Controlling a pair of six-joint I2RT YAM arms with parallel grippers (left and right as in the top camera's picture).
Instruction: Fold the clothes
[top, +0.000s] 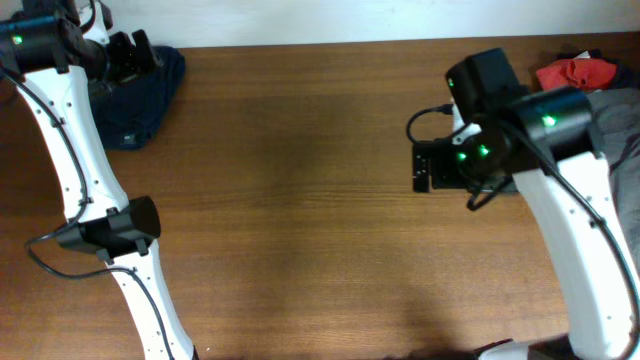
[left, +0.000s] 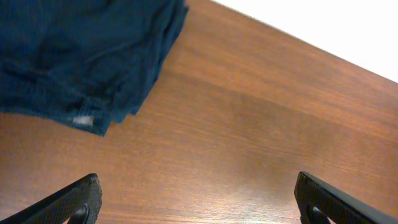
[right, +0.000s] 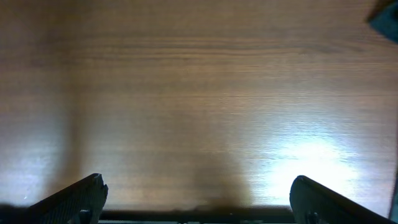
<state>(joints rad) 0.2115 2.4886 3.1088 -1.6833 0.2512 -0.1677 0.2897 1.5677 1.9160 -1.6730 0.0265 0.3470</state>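
A folded dark navy garment (top: 145, 105) with a small white label lies at the far left of the wooden table; it fills the upper left of the left wrist view (left: 81, 56). My left gripper (top: 135, 55) hovers over its far edge, open and empty, jaws (left: 196, 199) wide above bare wood. A red garment (top: 575, 72) and a grey one (top: 625, 125) lie at the far right edge. My right gripper (top: 432, 167) is open and empty over bare wood (right: 198, 199), left of those clothes.
The brown wooden table (top: 300, 200) spans the view. A white wall strip (top: 320, 20) runs along the back edge. The left arm's base (top: 110, 230) stands at the front left; the right arm (top: 590, 240) crosses the right side.
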